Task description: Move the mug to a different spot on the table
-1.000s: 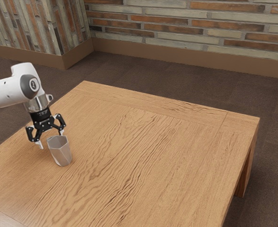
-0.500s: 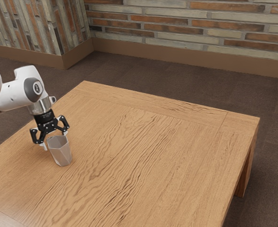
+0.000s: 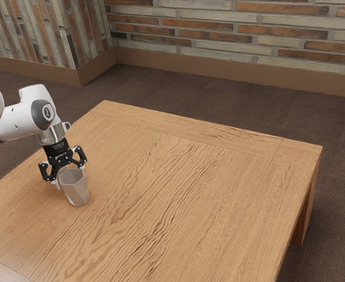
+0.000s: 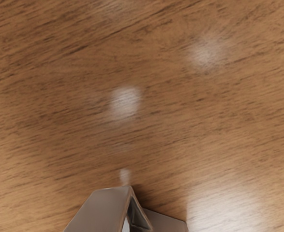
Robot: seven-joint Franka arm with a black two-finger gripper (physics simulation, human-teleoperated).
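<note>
My gripper [image 3: 62, 171] hangs with fingers spread wide, gripping nothing, just over the rim of the faceted grey mug [image 3: 74, 188] on the grainy wooden table [image 3: 190, 188].

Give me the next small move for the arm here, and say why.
Probably lower the jaws a little, down around the mug, and only then shut them. They stand open right at its rim, and the mug sits upright on the table, not yet gripped from two sides.
</note>
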